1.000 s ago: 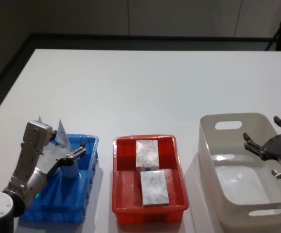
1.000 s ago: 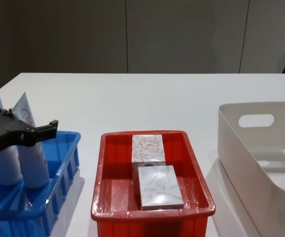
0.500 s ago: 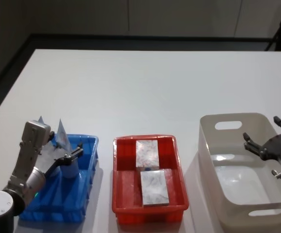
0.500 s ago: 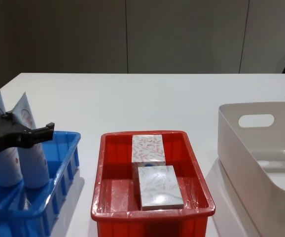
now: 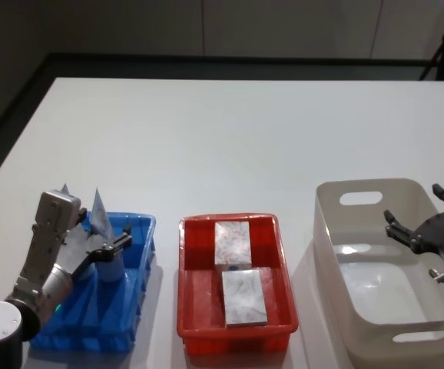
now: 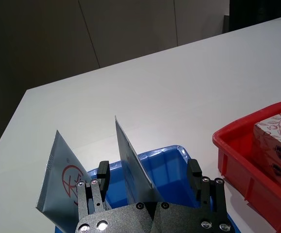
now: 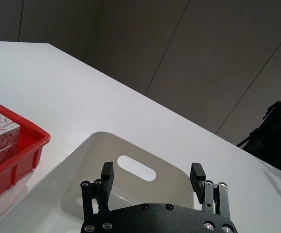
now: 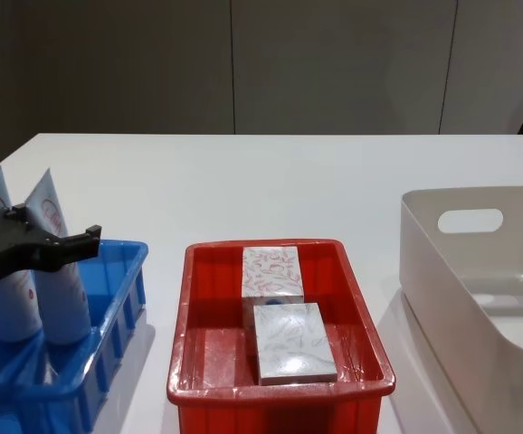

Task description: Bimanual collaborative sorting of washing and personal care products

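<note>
Sorting is judged to be all but finished. In the head view, two pale-blue tubes are seen standing upright in the blue bin at 7 o'clock on the desk. Two patterned boxes are laid flat, one behind the other, in the red bin at 6 o'clock. The white bin at 4 o'clock looks empty, and nothing loose is seen on the desk. The left tool is held spread around the tube nearer the desk's middle. The right tool, likewise spread and empty, is poised over the white bin's 3 o'clock rim. Little is judged to be left beyond lifting the left tool clear.

In the left wrist view, one tube is seen edge-on between the parted jaws with a gap on either side, so no grip is made. The second tube stands just beside it, outside the jaws. The boxes are cut off by the frame's edge.

In the right wrist view, the jaws are seen wide apart above the white bin, with nothing between them.

In the chest view, the tubes' lower ends are seen inside the blue bin, with the left tool crossing the tubes higher up. The white bin's near part is cut off, so its emptiness cannot be fully confirmed, and the right tool is clipped at 3 o'clock.
</note>
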Tool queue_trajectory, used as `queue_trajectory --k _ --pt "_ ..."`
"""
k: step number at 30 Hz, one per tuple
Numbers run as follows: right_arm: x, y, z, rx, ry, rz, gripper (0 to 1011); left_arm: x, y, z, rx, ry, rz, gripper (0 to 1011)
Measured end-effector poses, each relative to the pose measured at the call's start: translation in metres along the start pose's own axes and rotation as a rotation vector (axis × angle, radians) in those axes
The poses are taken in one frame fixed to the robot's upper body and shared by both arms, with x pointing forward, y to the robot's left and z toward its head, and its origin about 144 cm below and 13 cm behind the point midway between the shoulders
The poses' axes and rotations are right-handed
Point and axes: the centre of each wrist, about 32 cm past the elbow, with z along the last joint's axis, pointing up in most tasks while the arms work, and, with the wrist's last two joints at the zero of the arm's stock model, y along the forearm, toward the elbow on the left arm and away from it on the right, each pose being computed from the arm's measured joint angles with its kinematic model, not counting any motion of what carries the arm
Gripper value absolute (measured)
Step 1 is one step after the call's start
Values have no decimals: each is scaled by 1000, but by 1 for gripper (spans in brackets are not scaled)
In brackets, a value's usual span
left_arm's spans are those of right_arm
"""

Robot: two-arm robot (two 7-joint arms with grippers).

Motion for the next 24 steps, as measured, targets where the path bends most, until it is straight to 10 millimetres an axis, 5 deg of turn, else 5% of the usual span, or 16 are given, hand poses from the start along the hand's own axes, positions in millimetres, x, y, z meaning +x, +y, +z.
queue_trajectory --k 10,24 --pt "0 0 0 0 0 0 1001 0 0 0 0 0 0 997" --pt "0 0 0 0 0 0 1001 0 0 0 -1 -1 1 633"
